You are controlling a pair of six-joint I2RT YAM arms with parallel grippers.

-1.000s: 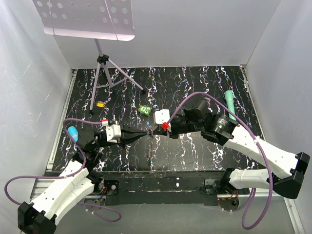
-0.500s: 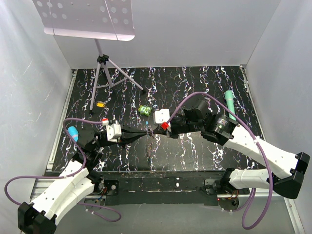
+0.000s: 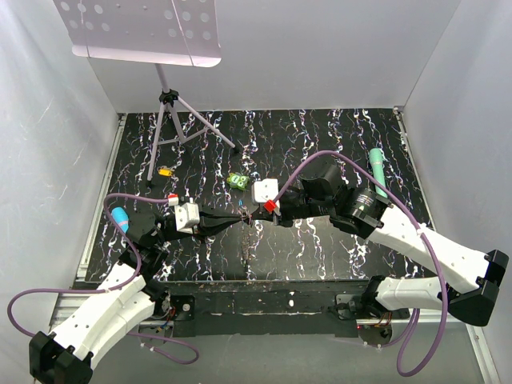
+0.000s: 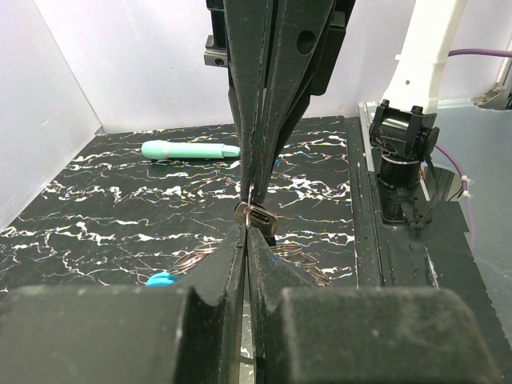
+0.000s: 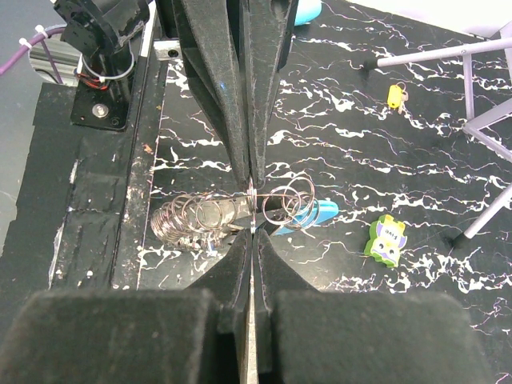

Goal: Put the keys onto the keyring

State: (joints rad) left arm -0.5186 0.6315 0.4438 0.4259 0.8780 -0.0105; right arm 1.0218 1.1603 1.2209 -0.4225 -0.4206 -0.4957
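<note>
My left gripper (image 3: 242,217) and right gripper (image 3: 253,214) meet tip to tip above the middle of the table, both shut. They pinch the keyring (image 5: 200,218), a string of thin wire rings with a blue clip (image 5: 318,214). It trails to both sides below the tips. In the left wrist view a small metal loop (image 4: 259,215) sits between my left gripper (image 4: 246,226) and the right gripper (image 4: 254,190). More rings (image 4: 298,254) and the blue clip (image 4: 160,278) lie lower. I cannot pick out the keys among the rings.
A green lumpy figure (image 3: 237,182) lies just behind the grippers, and a small yellow piece (image 3: 166,170) further left. A tripod stand (image 3: 170,120) occupies the back left. A teal marker (image 3: 378,172) lies at the right, a blue cylinder (image 3: 120,216) at the left edge.
</note>
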